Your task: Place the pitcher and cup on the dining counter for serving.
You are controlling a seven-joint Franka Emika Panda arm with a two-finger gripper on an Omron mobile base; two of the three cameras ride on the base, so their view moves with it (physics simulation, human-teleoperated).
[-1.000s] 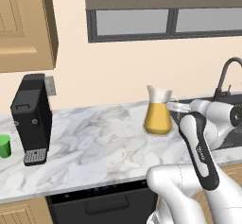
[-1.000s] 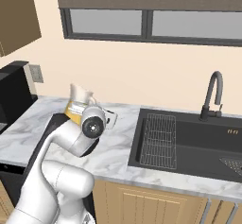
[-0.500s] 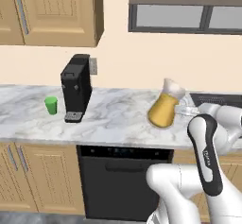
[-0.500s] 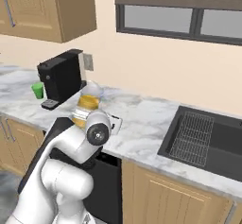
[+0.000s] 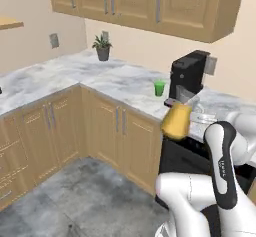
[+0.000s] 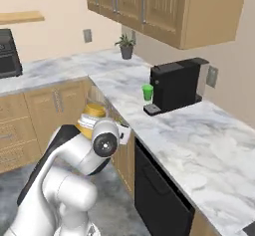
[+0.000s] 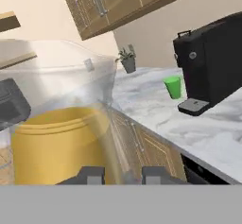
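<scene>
Marble runs along the wall table [image 5: 125, 83], where the green cup [image 5: 159, 88] stands just beside the black coffee machine [image 5: 188, 75]. Nearly closed, the gripper [image 7: 123, 175] holds the pitcher [image 5: 177, 118] in the air out past the table's edge from that machine. This looks like the carrying step; next the pitcher must reach the dining counter and be set down upright.

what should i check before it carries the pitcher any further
1. Claw shut on the pitcher: ok, the glass sits right against the fingertips in the hand view.
2. Pitcher upright, juice level: no, its top leans to one side, but nothing is spilling.
3. Pitcher off the counter: ok, it hangs in front of the cabinet doors, past the marble edge.
4. Cup safe where it stands: ok, upright on the wall counter beside the coffee machine, apart from the arm.
5. Dining counter ahead: cannot tell, no island is in sight.
6. Floor open for the base: ok as far as the pictures reach.
</scene>
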